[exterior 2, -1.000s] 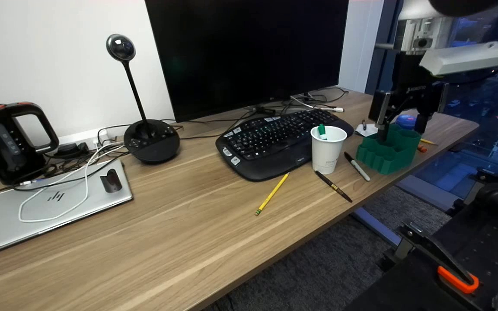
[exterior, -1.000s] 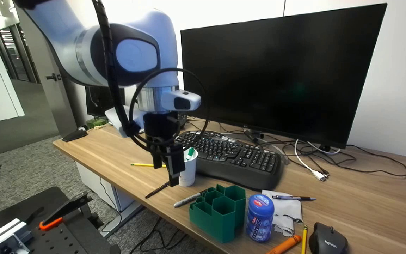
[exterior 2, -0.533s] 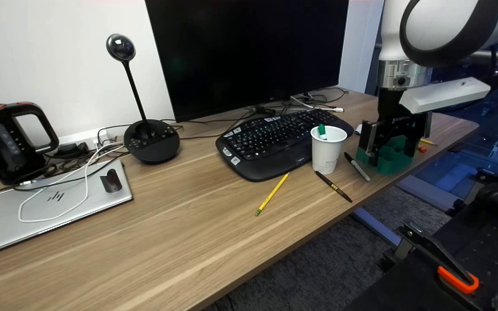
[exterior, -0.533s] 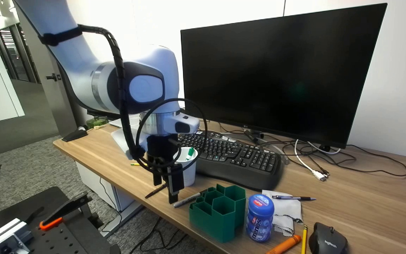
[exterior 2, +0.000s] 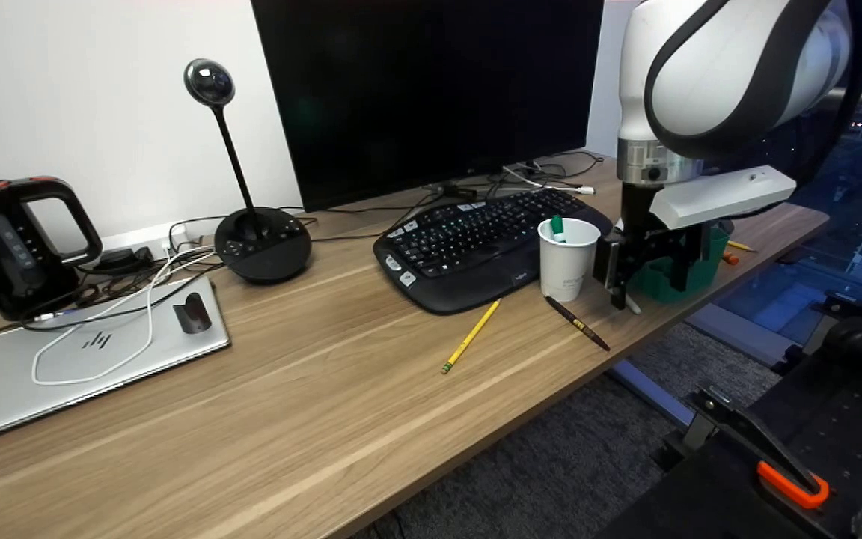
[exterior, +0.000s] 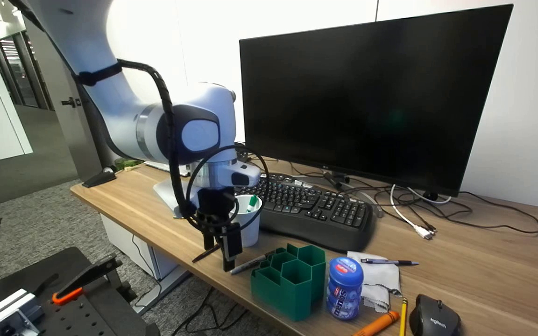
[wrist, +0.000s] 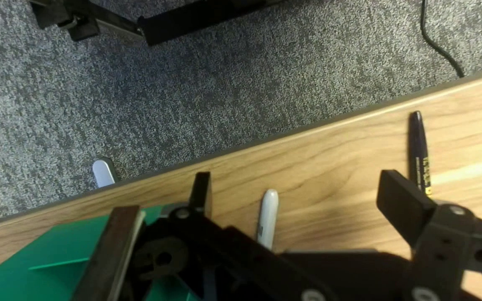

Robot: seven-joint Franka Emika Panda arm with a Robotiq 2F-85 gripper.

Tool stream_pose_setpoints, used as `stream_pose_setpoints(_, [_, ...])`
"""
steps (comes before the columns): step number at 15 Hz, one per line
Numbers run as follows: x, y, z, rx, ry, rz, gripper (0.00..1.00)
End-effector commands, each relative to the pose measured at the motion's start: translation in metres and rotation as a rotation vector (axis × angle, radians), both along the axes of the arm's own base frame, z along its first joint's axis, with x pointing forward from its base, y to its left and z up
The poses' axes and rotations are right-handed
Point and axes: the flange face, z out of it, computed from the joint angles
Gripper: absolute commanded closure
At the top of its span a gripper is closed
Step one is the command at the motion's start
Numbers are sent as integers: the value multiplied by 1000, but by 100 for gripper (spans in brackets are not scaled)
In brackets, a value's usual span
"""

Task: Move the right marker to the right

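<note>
In an exterior view, the small letters LG could be read at the lower edge of the screen (exterior: 371, 102). The laptop (exterior 2: 94, 359), at the lower left of an exterior view, showed the hp sign. The blue bottle (exterior: 343, 291), at the bottom of an exterior view and right of the centre, carried the word mentos, and the mouse (exterior: 435, 318), in the lower right corner, the word logitech. The dark marker (exterior 2: 579, 324) had yellow writing, which was too small to read, and the print on the white cup (exterior 2: 564, 266) was too faint. The gray marker (wrist: 268, 217) lay on the desk (wrist: 329, 167); in the wrist view it was a little below the centre of the frame, in the space between the two fingers (wrist: 404, 205) of the claw (wrist: 297, 186). These fingers were spread wide apart. In an exterior view, one of the fingertips (exterior: 228, 262) was just beside the pale end of the gray marker; whether they touched, I could not tell. The dark marker lay outside the fingers, at the right of the wrist view, partly hidden by one of them. The white cup stood upright near the keyboard (exterior 2: 468, 247), and a green-capped marker (exterior: 251, 204) leaned inside it. The green holder (exterior: 276, 296), at the bottom of an exterior view, had several compartments, and the gray marker's dark end was just beside it.
</note>
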Motion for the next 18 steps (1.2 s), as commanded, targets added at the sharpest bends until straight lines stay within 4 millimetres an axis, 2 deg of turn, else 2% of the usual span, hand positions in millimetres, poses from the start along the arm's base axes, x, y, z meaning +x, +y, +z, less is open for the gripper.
stream_pose_setpoints(1, [18, 2, -14, -14, -13, -18, 0])
stream_pose_setpoints(7, [36, 10, -36, -40, -24, -41, 0])
stream_pose_setpoints(13, [58, -3, -51, -104, -32, -138, 0])
stream_pose_setpoints(14, [60, -5, -54, -118, -27, -154, 25])
stream_pose_setpoints(15, [61, -5, -53, -124, -23, -161, 28])
stream_pose_setpoints(18, [60, -4, -53, -136, -3, -179, 51])
